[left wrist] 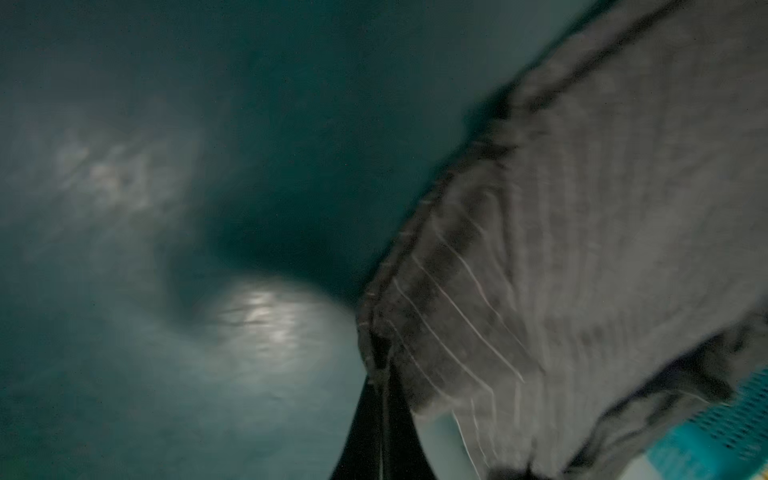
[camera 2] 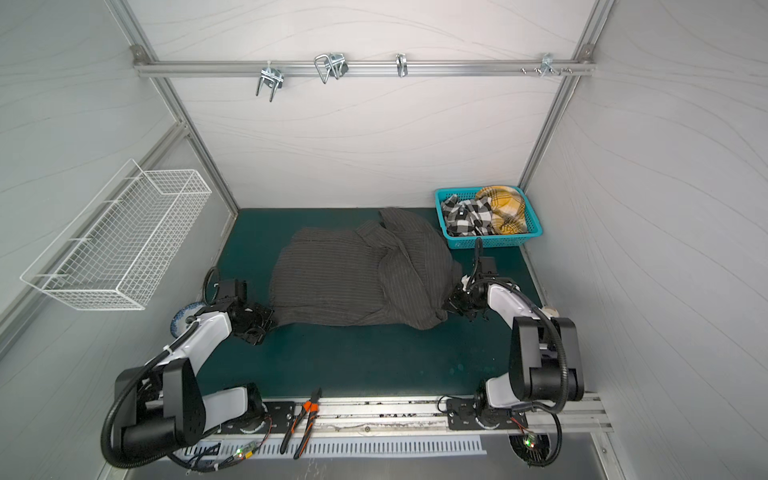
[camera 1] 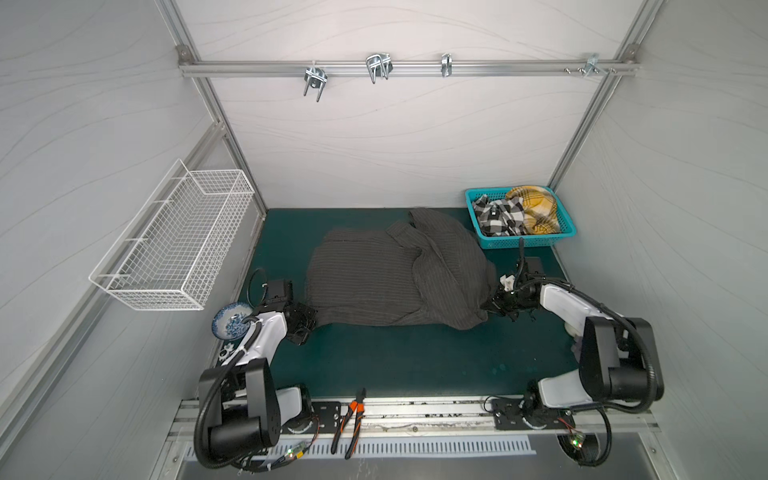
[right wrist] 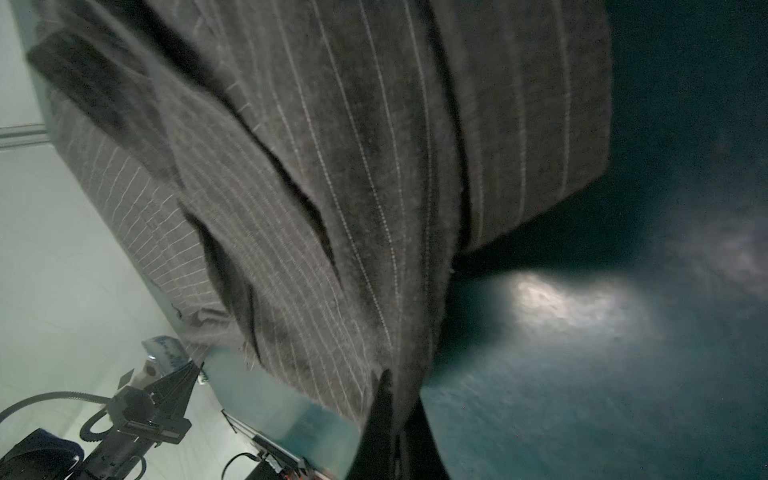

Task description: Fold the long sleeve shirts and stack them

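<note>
**Operator:** Report the position of the pinstriped shirt [camera 1: 374, 278].

**Technician:** It lies across the middle of the green mat [camera 1: 395, 361]. The left half is fairly flat. The right half is heaped in folds that run toward the mat's far right corner.

**Operator:** Report grip condition.

**Technician:** The left gripper [camera 1: 311, 323] is fully closed on the near-left hem corner; the left wrist view shows cloth pinched between its fingers. The right gripper [camera 1: 493, 308] is fully closed on a bunched fold at the near-right end.

**Operator:** List probable faults.

**Technician:** These are judgements.
1. Each pinch takes little cloth, so a fast pull may strip the hem out.
2. The right half is not laid out, so a fold made from here would likely trap creases and come out lopsided.
3. The heap sits just beside the teal basket [camera 1: 528, 242]; whether they touch cannot be told. Swept cloth may drag or shove the basket.
4. The left arm [camera 1: 266, 332] stands close to the blue-and-white bowl [camera 1: 230, 326] at the mat's left edge, so an outward swing could knock it.

**Operator:** Report containers.

**Technician:** The teal basket, in the mat's far right corner, holds a crumpled black-and-white checked garment [camera 1: 496, 218] and a yellow plaid garment [camera 1: 536, 208]. The white wire basket [camera 1: 178, 245] on the left wall shows nothing inside. The bowl's interior is patterned, so its contents cannot be told.
</note>
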